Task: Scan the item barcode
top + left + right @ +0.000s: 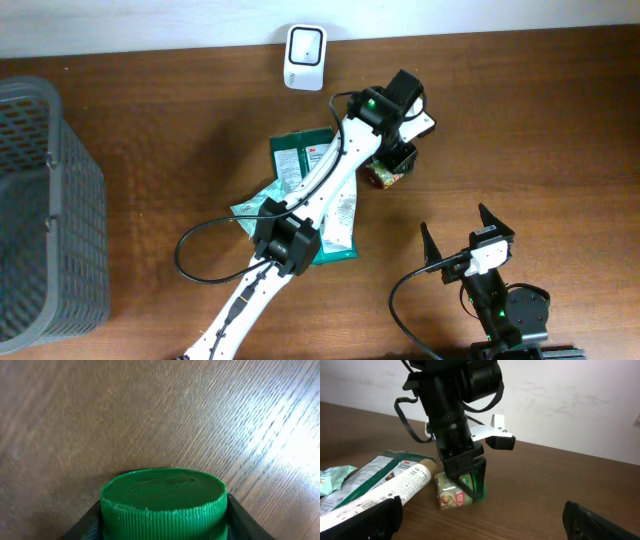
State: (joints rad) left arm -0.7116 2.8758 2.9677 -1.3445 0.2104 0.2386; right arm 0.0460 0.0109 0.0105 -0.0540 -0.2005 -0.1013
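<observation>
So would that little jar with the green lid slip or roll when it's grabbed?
It probably grips well: the jar has a ribbed green cap where the left end effector pinches it. It looks rigid, unlike the packets beside it, so it shouldn't flop. It seems to lie sideways, so a push might roll it.

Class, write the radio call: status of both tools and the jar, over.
Left tool closed on green-capped jar, jar on table. Right tool open, empty. Packets beside jar; scanner beyond.
</observation>
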